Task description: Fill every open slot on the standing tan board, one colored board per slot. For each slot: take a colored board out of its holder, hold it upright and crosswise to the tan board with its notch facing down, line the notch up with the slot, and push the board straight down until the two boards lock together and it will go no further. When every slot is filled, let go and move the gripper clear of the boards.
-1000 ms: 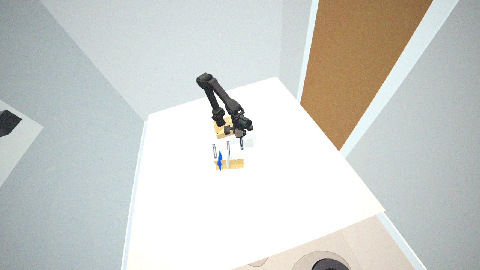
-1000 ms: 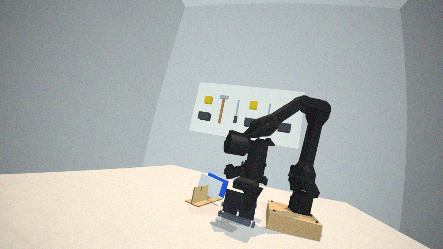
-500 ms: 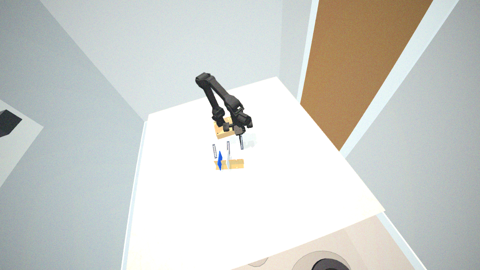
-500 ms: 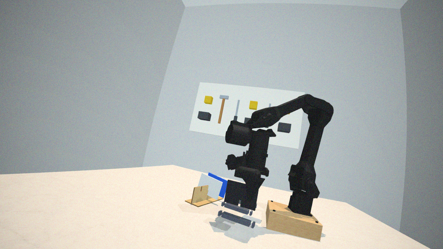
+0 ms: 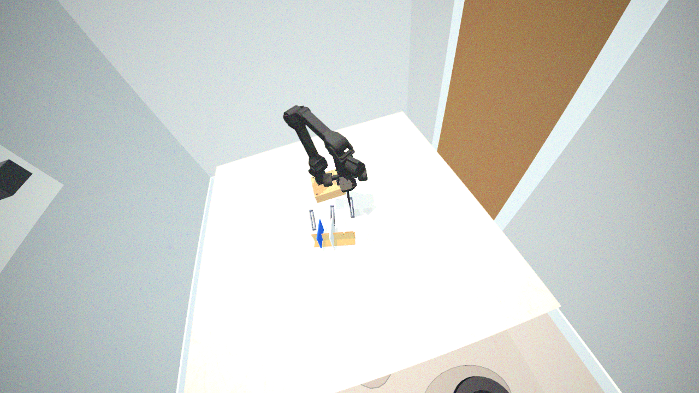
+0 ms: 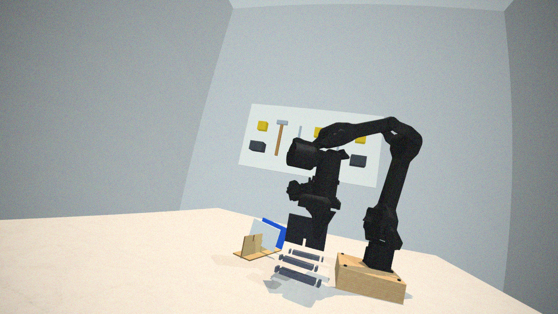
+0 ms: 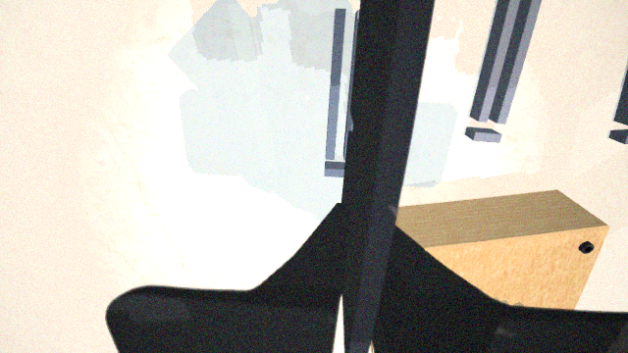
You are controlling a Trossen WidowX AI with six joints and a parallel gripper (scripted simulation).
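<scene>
The flat black rectangular board [image 5: 349, 199] [image 6: 299, 229] [image 7: 385, 123], notch down, is upright above the slim dark-gray holders [image 6: 298, 275] [image 7: 337, 88]. The black jaws [image 5: 348, 189] [image 6: 320, 220] are closed on it. 2 boards, blue [image 5: 320, 233] [image 6: 281, 237] and pale [image 5: 332, 233] [image 6: 265, 234], stand crosswise in the tan board [image 5: 344, 238] [image 6: 249, 246].

A hammer [image 6: 279, 139] hangs on the wall panel [image 6: 245, 159].
</scene>
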